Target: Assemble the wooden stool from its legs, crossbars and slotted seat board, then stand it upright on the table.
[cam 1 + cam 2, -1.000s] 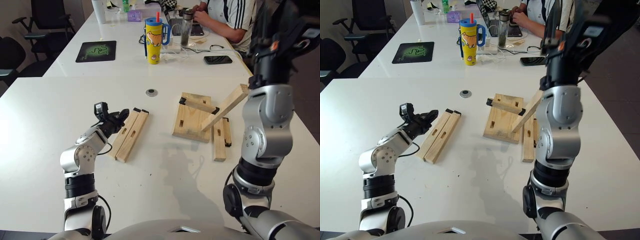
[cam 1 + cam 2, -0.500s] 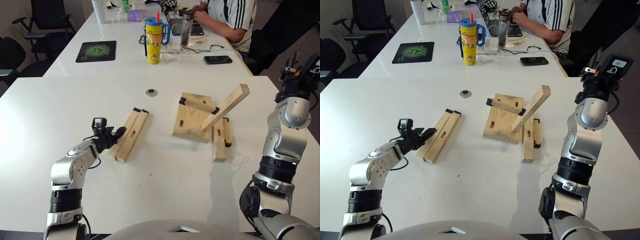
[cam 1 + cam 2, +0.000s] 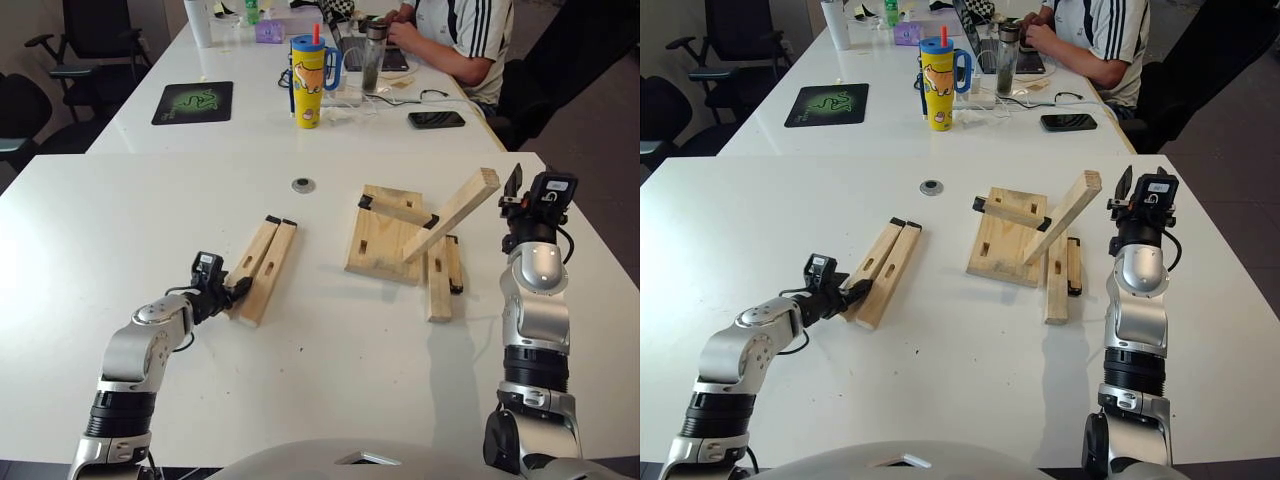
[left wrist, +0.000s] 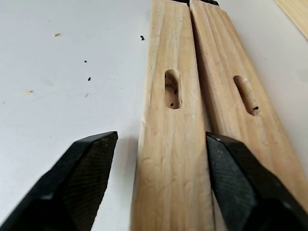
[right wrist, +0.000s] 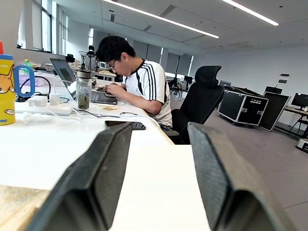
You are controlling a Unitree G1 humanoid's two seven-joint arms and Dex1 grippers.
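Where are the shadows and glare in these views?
Left eye view: even overhead light, only a soft shadow under the leaning leg. Left wrist view: faint shadow on the table beside the flat leg. Right wrist view: bright ceiling light strips, and the table looks bright white.

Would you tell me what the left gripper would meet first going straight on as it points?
Probably the left gripper meets the nearer slotted wooden piece, whose end lies between its open fingers; depth is uncertain.
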